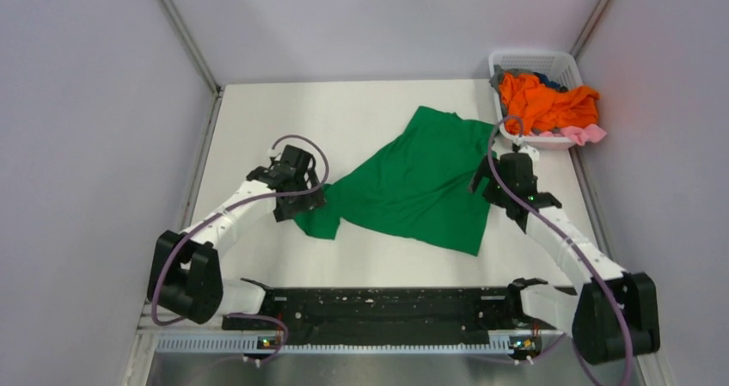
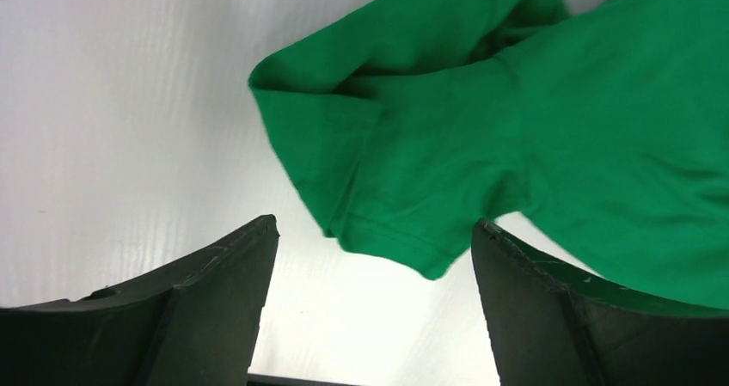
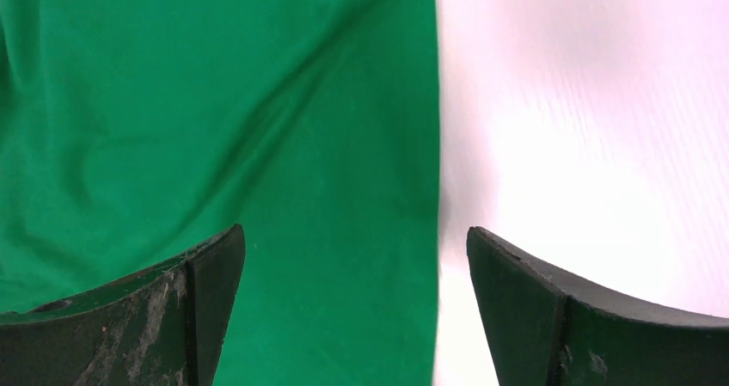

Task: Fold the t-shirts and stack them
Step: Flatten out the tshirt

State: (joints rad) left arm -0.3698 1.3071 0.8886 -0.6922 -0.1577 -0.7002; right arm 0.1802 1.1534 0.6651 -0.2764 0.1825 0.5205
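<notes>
You have the green t-shirt (image 1: 413,184) spread unfolded on the surface (image 1: 258,111), both jaws open and empty. The orange t-shirt (image 1: 546,102) waits in the basket (image 1: 550,56), and nothing is stacked.

Robot lab test cell, not a home. White tabletop (image 1: 284,115) boxed in by plain pale wall panels (image 1: 86,102) on metal corner struts (image 1: 184,33). Left arm (image 1: 232,210) and right arm (image 1: 563,235) are bolted to a black base rail (image 1: 387,304), with a slotted cable duct (image 1: 370,345) along the near edge.
</notes>
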